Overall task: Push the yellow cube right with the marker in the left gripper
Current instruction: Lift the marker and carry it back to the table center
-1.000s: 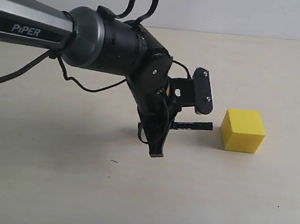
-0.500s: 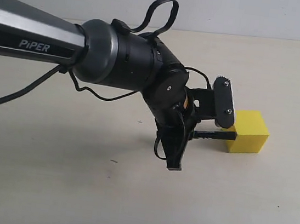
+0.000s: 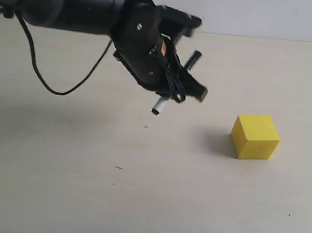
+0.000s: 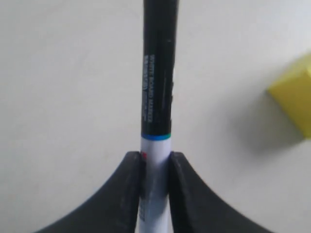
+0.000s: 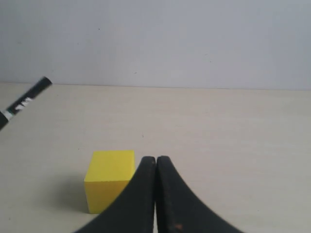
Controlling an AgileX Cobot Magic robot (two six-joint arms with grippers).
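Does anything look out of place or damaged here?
Nothing spilled or damaged. The plain yellow cube sits flat on the beige table; the black-capped white marker, clamped in the left end effector, hangs tilted in the air, apart from it.

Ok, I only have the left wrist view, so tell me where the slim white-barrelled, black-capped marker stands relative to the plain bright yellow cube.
Observer: In the exterior view the marker hangs in the air above the pale table, apart from the yellow cube, which rests off to its right.
Operator: Give me its tilt.
Observer: Slanted: small black end low, cap tip higher, on the cube's side.
Operator: Report the other arm.
Observer: The right gripper is shut, nothing between its fingers.
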